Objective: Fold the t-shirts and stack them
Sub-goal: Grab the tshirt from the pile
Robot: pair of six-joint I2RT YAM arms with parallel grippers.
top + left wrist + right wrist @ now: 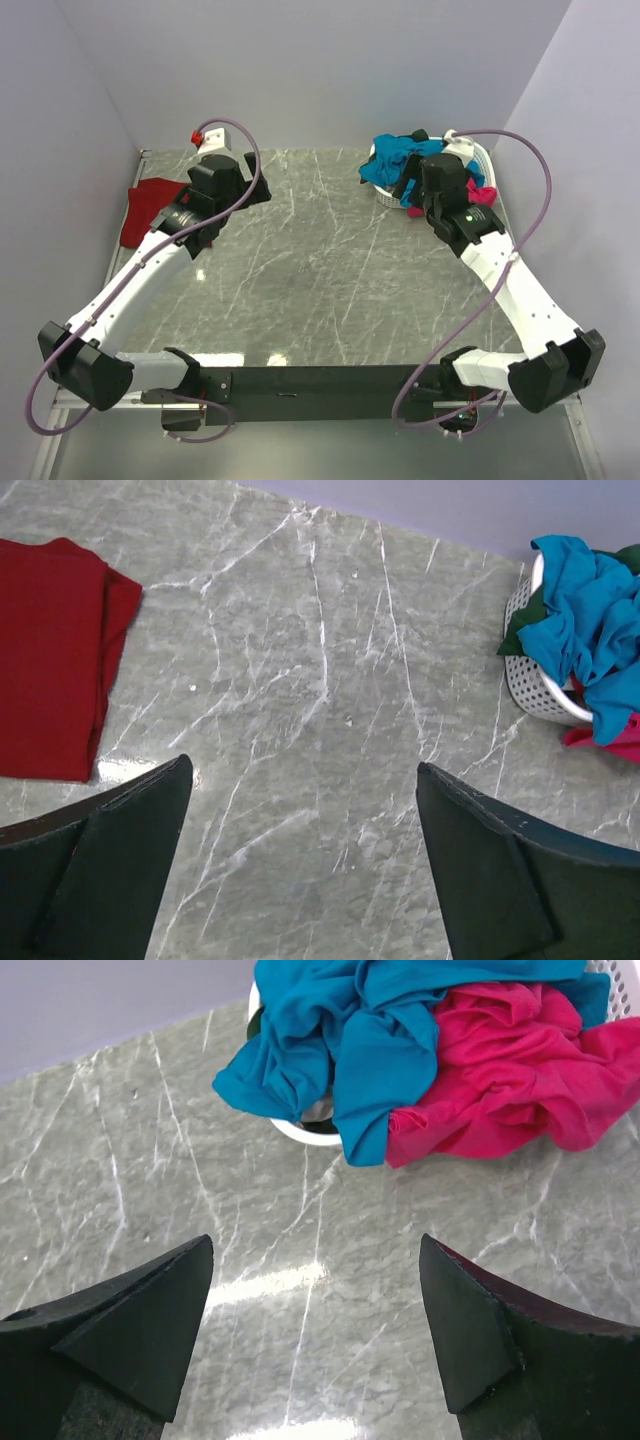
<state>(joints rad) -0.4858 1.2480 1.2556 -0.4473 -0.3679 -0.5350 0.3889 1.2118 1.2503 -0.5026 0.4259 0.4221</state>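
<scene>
- Dark red cloth t-shirt (55,650) lies flat at the far left of the grey marbled worktop (320,270), its layered edges showing. Judged folded, the first of the stack.
- Teal-blue cloth t-shirt (340,1040), bright pink cloth t-shirt (500,1070) and dark green cloth t-shirt (528,615) sit bunched in the white slatted plastic basket (540,690) at the far right, spilling over its rim. None is folded yet.
- Progress, judged: early. One shirt is done and at least three are left.
- Left fingers (110,870) are spread wide and empty, over bare worktop just right of the red shirt.
- Right fingers (140,1320) are spread wide and empty, on the near side of the basket, facing the teal and pink cloth.
- Room: the middle of the worktop is bare, enough for spreading a shirt. Walls close in on the left, far and right sides. The red shirt lies near the left edge, and the basket sits close to the right wall.
</scene>
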